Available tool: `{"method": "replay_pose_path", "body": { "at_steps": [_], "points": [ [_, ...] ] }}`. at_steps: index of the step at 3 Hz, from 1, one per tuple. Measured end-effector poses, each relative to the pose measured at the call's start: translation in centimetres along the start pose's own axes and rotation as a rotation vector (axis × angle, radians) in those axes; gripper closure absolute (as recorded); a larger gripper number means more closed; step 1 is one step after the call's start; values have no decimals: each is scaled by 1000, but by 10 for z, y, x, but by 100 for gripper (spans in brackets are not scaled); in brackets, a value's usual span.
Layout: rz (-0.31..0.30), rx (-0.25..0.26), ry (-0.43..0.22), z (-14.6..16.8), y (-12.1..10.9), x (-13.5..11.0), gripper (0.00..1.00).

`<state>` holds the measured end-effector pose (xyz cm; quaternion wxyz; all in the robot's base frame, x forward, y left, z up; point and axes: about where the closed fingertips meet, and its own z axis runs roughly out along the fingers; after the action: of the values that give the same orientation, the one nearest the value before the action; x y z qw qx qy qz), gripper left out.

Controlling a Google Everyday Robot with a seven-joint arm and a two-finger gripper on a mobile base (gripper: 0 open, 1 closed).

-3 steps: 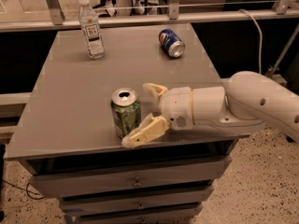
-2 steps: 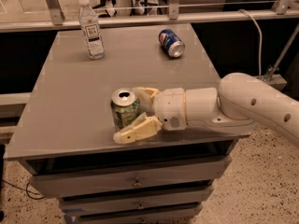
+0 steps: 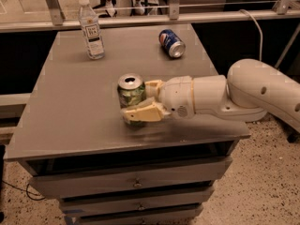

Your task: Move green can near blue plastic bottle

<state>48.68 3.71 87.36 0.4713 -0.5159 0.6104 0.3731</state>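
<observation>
Since a moment ago the gripper (image 3: 137, 100) has closed in from the right, and the green can (image 3: 131, 93) now shows a little higher and farther back in the view than it did. The gripper's two cream-coloured fingers (image 3: 143, 112) clamp the can between them: one lies across its lower front, the other presses its far right side. The can is upright, its silver top and pull-tab opening facing up. I cannot tell whether its base is touching the surface or is just off it.

Behind the gripper, a thick white robot arm (image 3: 253, 90) reaches in from the right edge of the view, running level just above the front right part of the surface (image 3: 70, 107).

The surface is the flat grey top of a drawer cabinet, and the held can is near its front edge, about midway across. The blue plastic bottle (image 3: 91, 28) stands upright near the far left corner, clear, with a white cap and a white label with dark print. It is well apart from the green can. A blue, red and white soda can (image 3: 171, 43) lies on its side near the far edge, right of centre, apart from both.

Below the front edge are grey drawers (image 3: 136, 184) with small knobs. A pale cable (image 3: 255, 27) curves down behind the arm, and a speckled floor (image 3: 262, 186) shows at lower right.
</observation>
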Motion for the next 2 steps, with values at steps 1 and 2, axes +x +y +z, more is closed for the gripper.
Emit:
{"method": "replay_pose_path", "body": {
  "at_steps": [1, 2],
  "points": [
    [-69, 72, 27, -35, -29, -25, 87],
    [-80, 82, 23, -38, -33, -32, 100]
  ]
}}
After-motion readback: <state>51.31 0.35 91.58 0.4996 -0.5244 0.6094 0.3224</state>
